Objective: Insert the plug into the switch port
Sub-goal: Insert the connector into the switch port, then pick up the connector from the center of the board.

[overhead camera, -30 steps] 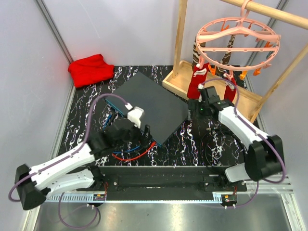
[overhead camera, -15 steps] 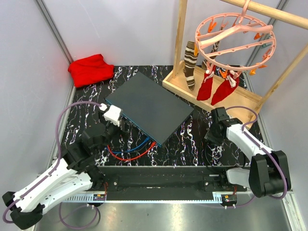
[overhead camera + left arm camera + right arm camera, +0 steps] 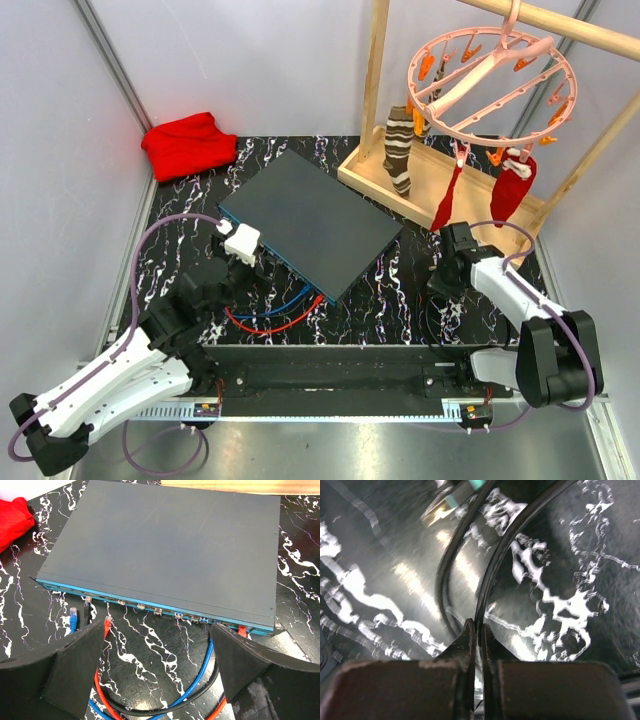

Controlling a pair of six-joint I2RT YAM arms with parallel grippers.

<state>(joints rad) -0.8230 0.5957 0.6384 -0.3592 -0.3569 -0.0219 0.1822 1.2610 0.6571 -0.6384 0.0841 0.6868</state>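
Observation:
The switch [image 3: 310,220] is a flat dark grey box lying diagonally mid-table, its teal front edge [image 3: 150,602] lined with small sockets. Three loose plugs lie just before that edge at its left end: blue [image 3: 73,614], black [image 3: 86,611] and red [image 3: 106,622]. Their cables loop back under my left gripper. Another red plug [image 3: 242,628] sits in a socket at the right end. My left gripper [image 3: 157,645] [image 3: 245,268] hovers open before the edge, holding nothing. My right gripper [image 3: 476,625] [image 3: 443,280] is shut low over the table, right of the switch. A black cable [image 3: 495,575] is pinched between its tips.
A red cloth [image 3: 188,143] lies at the back left corner. A wooden rack with a tray base [image 3: 440,185] stands behind the switch. From its bar hangs a pink peg hanger [image 3: 495,85] carrying red socks [image 3: 512,195] and a striped sock [image 3: 398,150].
My right arm has come down from the hanging socks to the table and its jaws have shut. The hanger and socks swing. My left arm has drawn back leftward along the switch's front edge.

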